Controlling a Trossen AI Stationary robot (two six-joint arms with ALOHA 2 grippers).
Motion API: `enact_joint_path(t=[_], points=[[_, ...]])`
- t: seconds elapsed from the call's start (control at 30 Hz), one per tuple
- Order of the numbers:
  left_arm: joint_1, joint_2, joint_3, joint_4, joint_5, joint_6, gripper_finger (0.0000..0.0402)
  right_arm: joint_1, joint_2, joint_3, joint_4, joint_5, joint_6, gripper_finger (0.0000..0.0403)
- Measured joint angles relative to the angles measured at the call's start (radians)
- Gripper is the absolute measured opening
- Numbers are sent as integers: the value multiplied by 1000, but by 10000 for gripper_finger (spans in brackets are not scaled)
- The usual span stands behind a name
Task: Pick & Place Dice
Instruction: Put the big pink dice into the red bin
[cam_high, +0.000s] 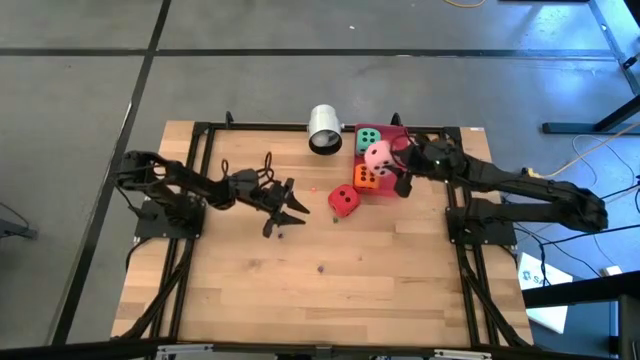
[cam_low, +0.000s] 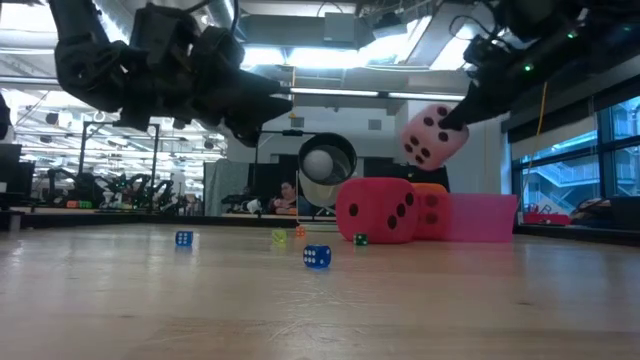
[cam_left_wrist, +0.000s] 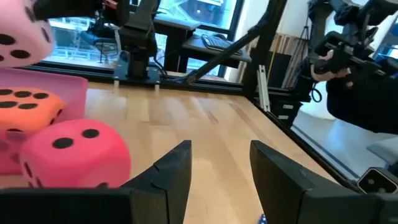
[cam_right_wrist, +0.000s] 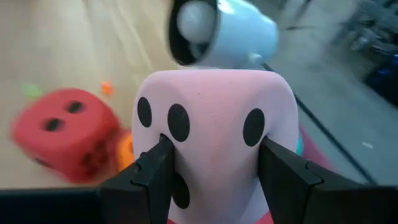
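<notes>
My right gripper (cam_right_wrist: 214, 165) is shut on the pink die (cam_high: 377, 155), which hangs in the air over the red tray (cam_high: 398, 131). The green die (cam_high: 368, 137) lies in the tray at its far end. The orange die (cam_high: 367, 178) sits at the tray's near left corner. On the wood just left of the tray rests the red die (cam_high: 344, 201). My left gripper (cam_high: 285, 207) is open with nothing between its fingers, a little left of the red die (cam_left_wrist: 74, 152) and pointing toward it. My right gripper pinches the pink die by two opposite faces (cam_right_wrist: 186, 146) between its two fingers. The fingers (cam_right_wrist: 155, 171) come from the table's right side, slanting down. The die (cam_low: 435, 136) is lifted clear of the tray and the other dice, tilted.
A white cup (cam_high: 325, 130) lies on its side at the far edge, left of the tray, mouth toward the table's middle. Several tiny dice lie on the wood, among them a blue one (cam_low: 316, 257) and another blue one (cam_low: 184, 238). The near half of the table holds nothing else.
</notes>
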Motion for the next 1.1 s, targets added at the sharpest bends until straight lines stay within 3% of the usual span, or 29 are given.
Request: enact_joint_path(t=[0.67,1.1], points=[[180,0,0,0,179,27,157,-37,372,285,-395,246,-113,191],[194,0,0,0,193,17,157,-32,401,301,-485,269,-106,191]])
